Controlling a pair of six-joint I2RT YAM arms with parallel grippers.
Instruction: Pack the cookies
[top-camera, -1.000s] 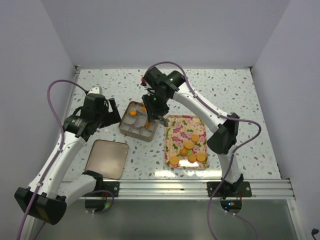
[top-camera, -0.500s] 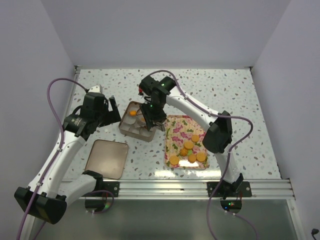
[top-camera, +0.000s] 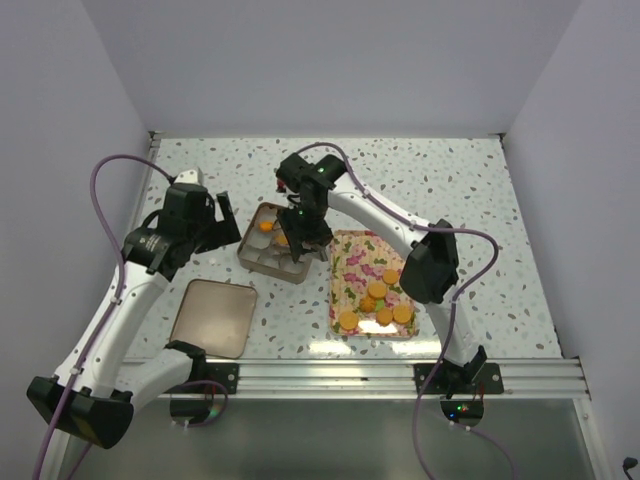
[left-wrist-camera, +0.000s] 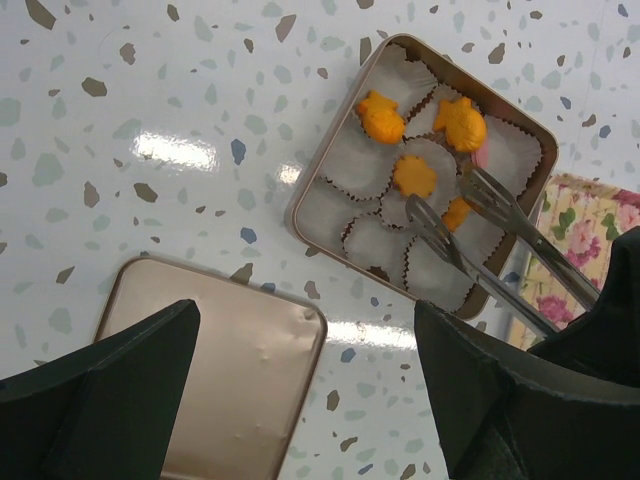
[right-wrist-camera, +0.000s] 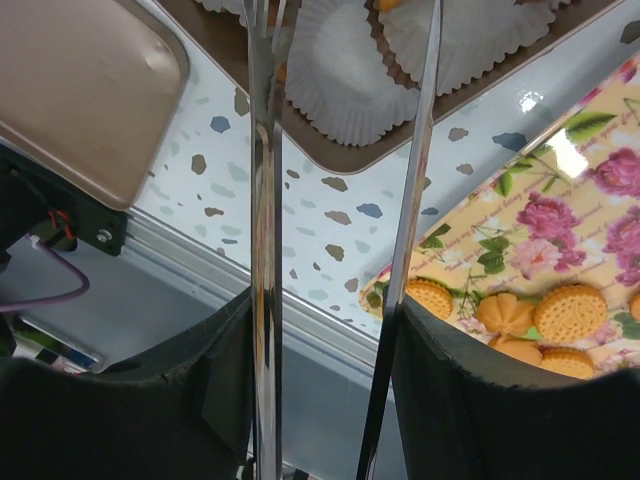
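Several orange cookies (top-camera: 378, 292) lie on the flowered tray (top-camera: 350, 262). More cookies (left-wrist-camera: 414, 175) sit in white paper cups inside the brown tin box (left-wrist-camera: 310, 190). My right gripper (right-wrist-camera: 325, 330) is shut on metal tongs (right-wrist-camera: 264, 200), whose two arms stand apart. Their tips hang over the box on either side of an orange cookie (left-wrist-camera: 456, 213) that rests in a cup. My left gripper (left-wrist-camera: 305, 320) is open and holds nothing. It hovers left of the box (top-camera: 252, 258), above the table.
The box's brown lid (top-camera: 213, 317) lies flat at the near left, beside my left arm. The tray (right-wrist-camera: 520, 200) sits just right of the box (right-wrist-camera: 350, 150). A metal rail (top-camera: 400, 375) runs along the table's near edge. Walls close in the left, right and back.
The tongs' arms have spread apart over the box. The right arm has moved down. The left arm has not moved.
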